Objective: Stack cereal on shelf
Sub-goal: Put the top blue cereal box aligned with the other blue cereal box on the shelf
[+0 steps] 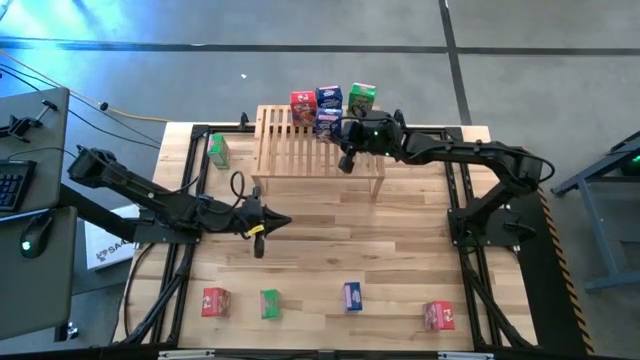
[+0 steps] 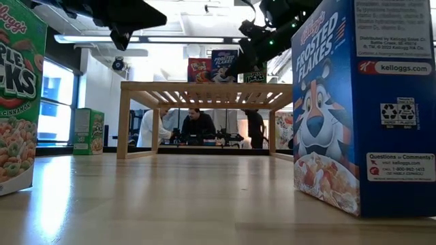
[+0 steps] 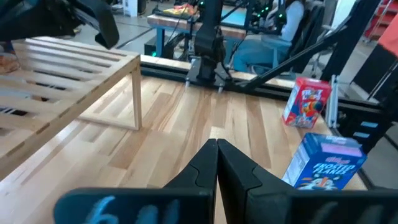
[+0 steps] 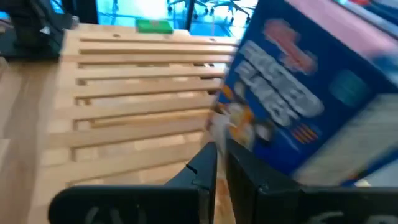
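The slatted wooden shelf (image 1: 315, 150) stands at the far middle of the table. Red (image 1: 303, 104), blue (image 1: 329, 98) and green (image 1: 362, 97) cereal boxes stand along its far edge. Another blue cereal box (image 1: 328, 122) sits in front of them and looks tilted and blurred in the right wrist view (image 4: 298, 106). My right gripper (image 1: 347, 150) hovers over the shelf's right part beside that box, fingers shut (image 4: 221, 158). My left gripper (image 1: 278, 222) is shut over the table's middle, touching nothing (image 3: 217, 155). My right gripper is shut right beside the tilted blue box's lower corner (image 4: 233, 134). The box's edge overlaps the fingers in the right wrist view, and I cannot tell whether they touch it.
Along the near edge stand a red box (image 1: 215, 301), a green box (image 1: 269, 303), a blue box (image 1: 352, 295) and a red box (image 1: 438, 315). A green box (image 1: 218, 150) stands left of the shelf. The shelf's left slats (image 4: 137, 81) are bare. People sit beyond the table (image 2: 197, 126).
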{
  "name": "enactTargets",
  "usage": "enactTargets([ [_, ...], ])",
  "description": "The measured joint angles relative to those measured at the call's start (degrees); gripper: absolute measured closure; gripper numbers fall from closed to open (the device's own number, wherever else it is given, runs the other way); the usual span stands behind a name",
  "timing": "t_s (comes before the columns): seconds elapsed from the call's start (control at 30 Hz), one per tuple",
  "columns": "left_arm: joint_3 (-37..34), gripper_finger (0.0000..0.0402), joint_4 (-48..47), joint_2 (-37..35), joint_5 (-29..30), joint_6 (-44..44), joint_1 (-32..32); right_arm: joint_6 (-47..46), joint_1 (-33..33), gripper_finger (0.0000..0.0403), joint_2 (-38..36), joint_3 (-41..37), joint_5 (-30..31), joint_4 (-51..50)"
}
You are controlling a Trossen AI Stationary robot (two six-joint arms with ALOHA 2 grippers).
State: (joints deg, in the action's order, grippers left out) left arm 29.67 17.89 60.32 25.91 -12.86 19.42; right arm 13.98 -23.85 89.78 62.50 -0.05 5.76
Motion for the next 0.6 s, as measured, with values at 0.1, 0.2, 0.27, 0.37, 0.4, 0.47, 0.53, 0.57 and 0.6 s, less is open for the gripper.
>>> enactTargets([
  [0.1, 0.0, 0.0401, 0.2, 0.6, 0.2, 0.0, 0.0, -0.3, -1.0, 0.0382, 0.0, 0.0, 0.0, 0.8],
  [0.2, 0.0, 0.0401, 0.4, 0.7, 0.2, 0.0, 0.0, -1.0, -1.8, 0.0382, 0.0, 0.0, 0.0, 0.8],
  [0.27, 0.0, 0.0401, 0.4, 0.7, 0.2, -0.4, 0.0, -1.0, -1.9, 0.0382, 0.0, 0.0, 0.0, 1.1],
  [0.37, 0.0, 0.0401, 0.4, 0.7, 0.2, -0.4, 0.0, -1.0, -2.1, 0.0382, 0.0, 0.0, -0.1, 1.8],
  [0.4, 0.0, 0.0401, 0.4, 0.7, 0.2, -0.4, 0.0, -1.0, -2.1, 0.0382, 0.0, 0.0, -0.1, 1.8],
  [0.47, 0.0, 0.0401, 0.4, 0.7, 0.2, -0.4, 0.0, -1.0, -2.1, 0.0382, 0.0, 0.0, -0.2, 1.8],
  [0.53, 0.0, 0.0401, 0.4, 0.7, 0.2, -0.4, 0.0, -1.0, -2.1, 0.0382, 0.0, 0.0, -0.5, 1.8],
  [0.57, 0.0, 0.0401, 0.4, 0.7, 0.2, -0.4, 0.0, -1.1, -2.0, 0.0382, 0.0, 0.0, -1.1, 1.9],
  [0.6, 0.0, 0.0401, 0.4, 0.7, 0.2, -0.4, 0.0, -1.6, -1.9, 0.0382, 0.0, 0.0, -2.3, 2.0],
])
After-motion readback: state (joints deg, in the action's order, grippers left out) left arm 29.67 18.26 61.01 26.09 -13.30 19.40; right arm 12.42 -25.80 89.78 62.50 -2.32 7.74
